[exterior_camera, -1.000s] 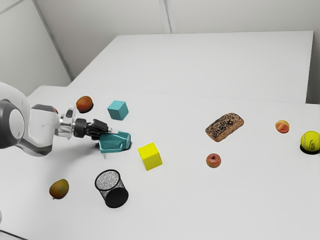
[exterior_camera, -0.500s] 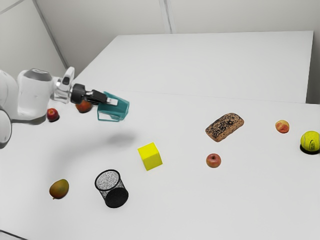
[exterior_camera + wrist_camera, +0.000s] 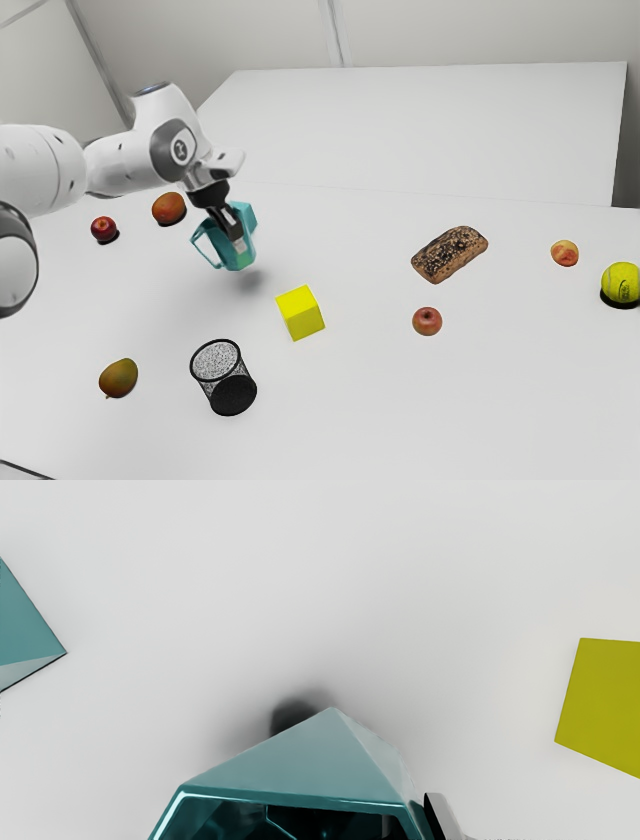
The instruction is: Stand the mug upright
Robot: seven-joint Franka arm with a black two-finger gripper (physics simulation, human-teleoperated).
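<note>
White arm [image 3: 125,165] enters from the exterior view's left, over a red fruit [image 3: 104,229] and an orange-red fruit [image 3: 169,208]. Next along is the teal mug [image 3: 233,260], held in our gripper [image 3: 237,240] above the table [image 3: 350,400], its shadow apart from it. Handle [image 3: 204,254] points to the exterior view's left; in the wrist view the mouth faces our hand, base away. Attitude: near upright, with some lean.

Step in hand, as we judge it: righting the mug in the air, with setting down still owed. Next move: take out the lean, lower straight until the base sits flat, then release and back off upward. Risk: a base edge landing first could tip it when we let go.

Nearby: black mesh cup [image 3: 222,375], teal cube [image 3: 248,214] partly behind the mug, yellow cube [image 3: 300,312]. We should descend between the cubes. Well apart: apple [image 3: 427,321], bread [image 3: 450,254], peach [image 3: 565,253], tennis ball [image 3: 621,284].
</note>
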